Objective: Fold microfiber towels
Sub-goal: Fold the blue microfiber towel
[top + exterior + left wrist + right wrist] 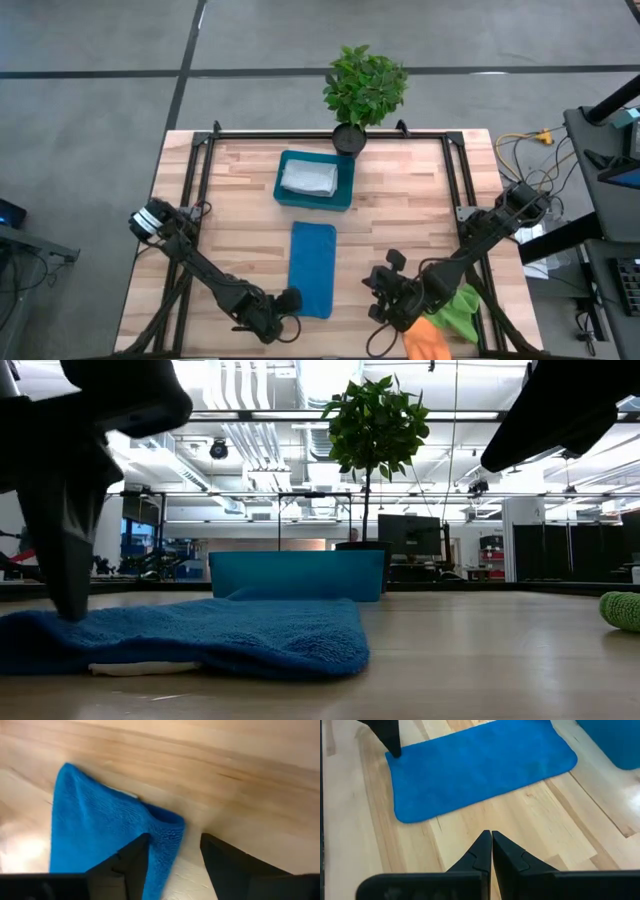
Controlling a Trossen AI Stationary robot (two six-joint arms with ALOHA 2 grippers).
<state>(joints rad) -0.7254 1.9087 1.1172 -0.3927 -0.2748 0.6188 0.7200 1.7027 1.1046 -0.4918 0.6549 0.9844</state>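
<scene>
A light wooden table [400,220] seen from above carries a rigid blue tray [345,195] near its far edge, with a folded grey-white towel [308,178] inside it and a potted plant [364,88] just behind. In the middle of the table lies the bright blue towel [312,268], folded into a long strip running from the tray side toward the near edge. At the near right corner a lime green towel [462,305] and an orange towel [430,342] lie bunched together, not yet folded. The left gripper [172,860] sits at the blue strip's near left corner, its jaws apart and straddling that corner, one finger resting on the cloth. The right gripper [491,851] hovers near the strip's right side, jaws closed and empty. The risk, as I judge it, is that the open jaws snag or drag the loose corner when they lift, flipping the fold open or skewing the strip. The right arm could also brush the bunched towels off the edge.
</scene>
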